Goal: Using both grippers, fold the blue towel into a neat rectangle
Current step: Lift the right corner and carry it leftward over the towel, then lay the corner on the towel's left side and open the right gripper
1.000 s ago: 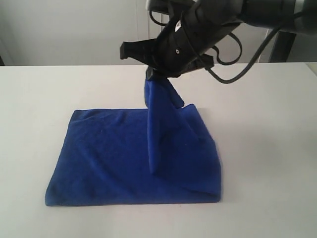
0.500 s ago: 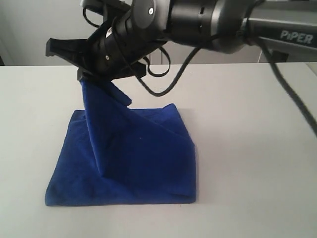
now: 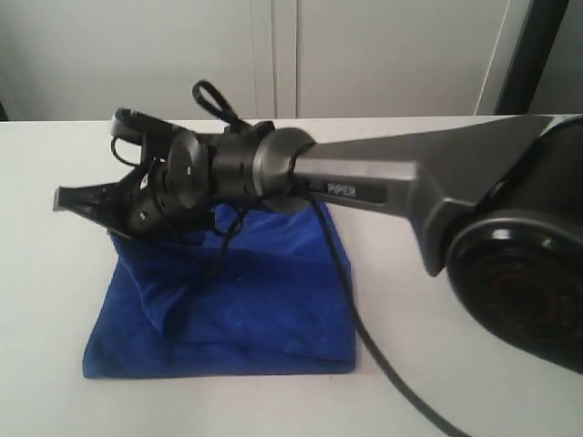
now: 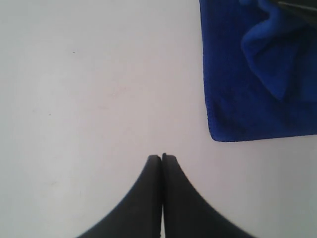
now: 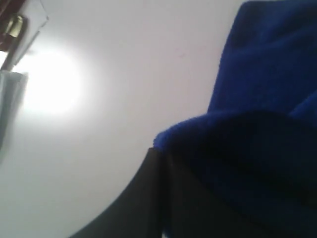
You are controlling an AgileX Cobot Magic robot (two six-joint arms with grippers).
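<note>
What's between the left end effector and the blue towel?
Only bare white tabletop. The left wrist view shows the black two-fingered left end effector, shut, apart from the royal-blue soft microfibre towel.

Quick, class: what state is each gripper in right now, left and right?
Left gripper: fingers closed, holding nothing.
Right gripper: fingers closed on the blue towel.

The towel (image 3: 264, 309) lies on the table (image 3: 55, 300), with the right gripper (image 3: 127, 226) over its left edge
</note>
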